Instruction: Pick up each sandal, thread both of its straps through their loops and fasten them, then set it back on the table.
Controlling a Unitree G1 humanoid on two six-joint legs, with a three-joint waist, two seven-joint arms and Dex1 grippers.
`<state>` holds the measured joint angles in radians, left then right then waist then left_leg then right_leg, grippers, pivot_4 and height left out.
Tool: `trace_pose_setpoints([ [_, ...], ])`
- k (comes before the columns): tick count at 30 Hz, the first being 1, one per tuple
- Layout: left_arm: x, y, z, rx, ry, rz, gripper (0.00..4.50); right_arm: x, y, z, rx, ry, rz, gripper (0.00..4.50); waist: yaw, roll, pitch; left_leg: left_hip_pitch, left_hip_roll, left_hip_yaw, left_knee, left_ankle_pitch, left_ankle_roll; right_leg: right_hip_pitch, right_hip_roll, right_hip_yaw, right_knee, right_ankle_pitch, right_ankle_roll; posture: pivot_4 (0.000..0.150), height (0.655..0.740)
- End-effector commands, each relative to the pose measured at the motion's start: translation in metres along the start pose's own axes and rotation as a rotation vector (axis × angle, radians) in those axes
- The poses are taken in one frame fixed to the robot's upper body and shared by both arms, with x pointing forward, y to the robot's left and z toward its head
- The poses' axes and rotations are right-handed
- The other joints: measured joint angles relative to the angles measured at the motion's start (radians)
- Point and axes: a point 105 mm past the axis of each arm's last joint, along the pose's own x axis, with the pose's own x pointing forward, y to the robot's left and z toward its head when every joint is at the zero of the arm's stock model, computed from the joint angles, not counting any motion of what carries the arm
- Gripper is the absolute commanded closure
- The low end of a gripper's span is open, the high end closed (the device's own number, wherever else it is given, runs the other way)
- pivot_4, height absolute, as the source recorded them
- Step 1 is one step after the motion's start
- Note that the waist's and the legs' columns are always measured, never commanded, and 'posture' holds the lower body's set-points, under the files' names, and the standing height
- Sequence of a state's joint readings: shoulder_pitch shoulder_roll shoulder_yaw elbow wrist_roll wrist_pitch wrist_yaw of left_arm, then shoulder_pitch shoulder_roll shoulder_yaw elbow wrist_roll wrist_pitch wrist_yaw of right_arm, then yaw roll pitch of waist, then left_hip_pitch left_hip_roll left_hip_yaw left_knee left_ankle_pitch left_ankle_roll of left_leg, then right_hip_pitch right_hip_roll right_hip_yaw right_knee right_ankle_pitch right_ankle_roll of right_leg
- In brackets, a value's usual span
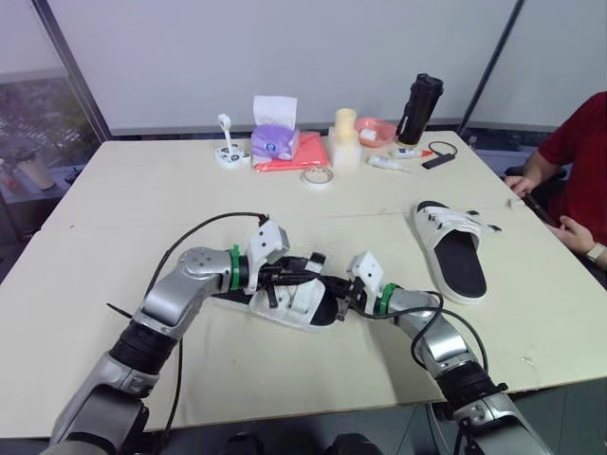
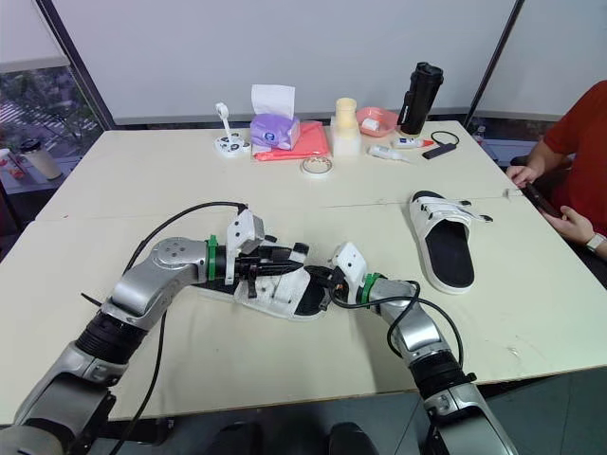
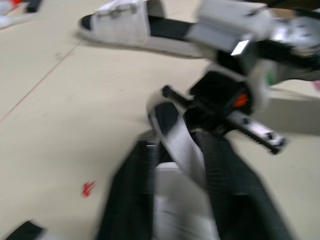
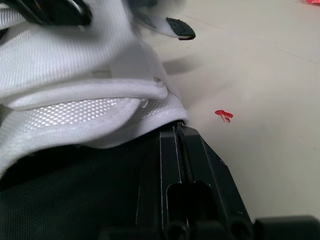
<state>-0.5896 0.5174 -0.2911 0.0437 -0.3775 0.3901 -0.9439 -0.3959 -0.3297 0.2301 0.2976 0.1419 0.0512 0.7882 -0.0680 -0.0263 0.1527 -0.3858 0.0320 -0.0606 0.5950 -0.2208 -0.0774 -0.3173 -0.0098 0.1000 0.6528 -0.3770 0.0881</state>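
Sandal one (image 1: 294,305), white upper over a black footbed, lies on the pale surface (image 1: 142,190) at lower centre of the head view, between the two arms. Sandal two (image 1: 453,248), of the same make, lies flat at centre right, well apart from the first, with both straps across its upper.

Left gripper (image 1: 308,270) reaches in from the left over the upper of sandal one. The left wrist view shows its jaws set narrow with a white strap (image 3: 175,135) between them; the strap rises in a curved loop past the fingertips.

Right gripper (image 1: 341,294) comes in from the lower right and meets the near end of the same sandal. In the right wrist view its jaws are pressed together, the tips touching the lower edge of the white mesh upper. I cannot tell whether any fabric is pinched between them. A small red mark (image 4: 223,115) sits on the surface just beside that spot.

Along the upper edge of the surface stand a tissue box (image 1: 274,140), a roll of tape (image 1: 317,177) and a black bottle (image 1: 418,107). A person in a red top (image 1: 583,152) sits at the right edge of the frame, one hand (image 1: 574,232) resting on the surface.
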Motion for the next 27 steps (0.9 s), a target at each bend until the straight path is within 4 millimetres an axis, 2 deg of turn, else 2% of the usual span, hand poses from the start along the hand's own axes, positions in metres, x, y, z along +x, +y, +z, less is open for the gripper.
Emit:
trace_pose_setpoints([
  [1,-0.001,0.009,0.008,0.030,-0.008,0.039,1.36,-0.017,0.023,-0.091,0.167,0.321,-0.002,4.50,0.000,0.000,0.000,0.000,0.000,0.000,0.000,0.000,0.000,0.000,0.000,0.000,0.000,0.000,0.000,0.150,0.7400],
  [4,0.000,0.011,0.008,0.021,-0.013,0.038,0.04,-0.017,0.023,-0.091,0.168,0.321,-0.003,4.50,0.000,0.000,0.000,0.000,0.000,0.000,0.000,0.000,0.000,0.000,0.000,0.000,0.000,0.000,0.000,0.150,0.7400],
  [15,0.005,0.002,0.023,-0.095,-0.076,-0.038,0.04,-0.016,0.024,-0.092,0.168,0.325,0.005,4.50,-0.001,0.000,0.000,0.000,0.000,0.000,0.000,0.000,0.000,0.000,0.000,0.000,0.000,0.000,0.000,0.150,0.7400],
  [18,0.007,0.000,0.023,-0.081,-0.066,-0.055,0.80,-0.016,0.024,-0.091,0.168,0.321,0.004,4.50,-0.001,0.000,0.000,0.000,0.000,0.000,0.000,0.000,0.000,0.000,0.000,0.000,0.000,0.000,0.000,0.150,0.7400],
  [25,0.011,-0.002,0.026,-0.082,-0.066,-0.088,4.21,-0.016,0.024,-0.091,0.172,0.318,-0.005,4.50,-0.001,0.000,0.000,0.000,0.000,0.000,0.000,0.000,0.000,0.000,0.000,0.000,0.000,0.000,0.000,0.150,0.7400],
  [26,0.012,-0.002,0.027,-0.086,-0.069,-0.091,4.41,-0.016,0.024,-0.091,0.173,0.318,-0.006,4.50,-0.001,0.000,0.000,0.000,0.000,0.000,0.000,0.000,0.000,0.000,0.000,0.000,0.000,0.000,0.000,0.150,0.7400],
  [27,0.012,-0.001,0.028,-0.091,-0.073,-0.093,4.41,-0.016,0.024,-0.091,0.174,0.318,-0.007,4.50,-0.001,0.000,0.000,0.000,0.000,0.000,0.000,0.000,0.000,0.000,0.000,0.000,0.000,0.000,0.000,0.150,0.7400],
])
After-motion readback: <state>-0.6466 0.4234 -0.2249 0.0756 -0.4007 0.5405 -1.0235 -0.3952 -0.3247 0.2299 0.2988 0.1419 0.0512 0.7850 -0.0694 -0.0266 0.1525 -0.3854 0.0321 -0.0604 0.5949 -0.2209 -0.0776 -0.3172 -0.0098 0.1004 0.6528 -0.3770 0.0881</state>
